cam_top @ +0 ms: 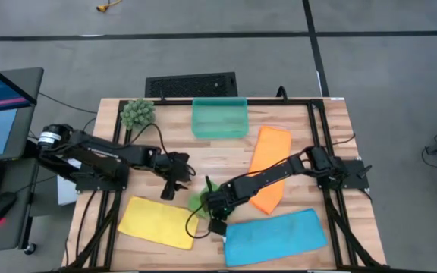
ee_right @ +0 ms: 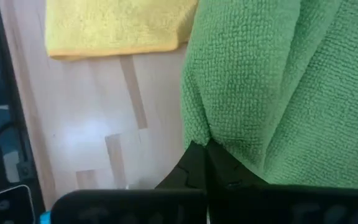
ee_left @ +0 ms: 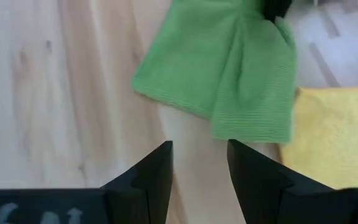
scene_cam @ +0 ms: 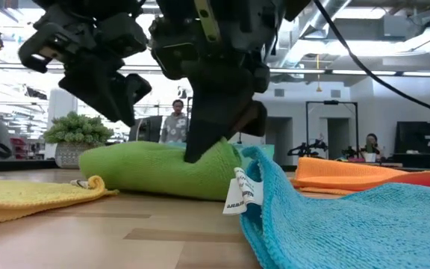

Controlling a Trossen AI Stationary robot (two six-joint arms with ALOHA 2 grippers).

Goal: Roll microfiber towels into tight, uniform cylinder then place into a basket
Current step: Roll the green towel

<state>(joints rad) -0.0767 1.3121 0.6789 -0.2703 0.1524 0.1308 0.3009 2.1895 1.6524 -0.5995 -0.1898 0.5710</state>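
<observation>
The green towel (cam_top: 200,199) lies bunched into a low mound (scene_cam: 144,170) on the wooden table, between the yellow towel (cam_top: 158,221) and the blue towel (cam_top: 275,236). My right gripper (ee_right: 205,152) is shut on it, reaching in from the table's right side (cam_top: 215,211). My left gripper (cam_top: 171,186) hangs open just left of the green towel and above the table, nothing between its fingers (ee_left: 199,163). The orange towel (cam_top: 268,167) lies flat under the right arm. The teal basket (cam_top: 220,117) stands at the far edge. My right gripper pinches a fold of the green towel (ee_right: 197,132) at the mound's near right end, between its two shut fingers. The fingers slant steeply down into the cloth (scene_cam: 197,149). The towel rests on the table; how many layers are in the pinch I cannot tell.
A spiky green plant ball (cam_top: 137,112) sits at the far left corner. The blue towel's corner with a white label (scene_cam: 237,196) lies close against the green mound. A monitor and keyboard stand off the table's left side. People show in the room behind.
</observation>
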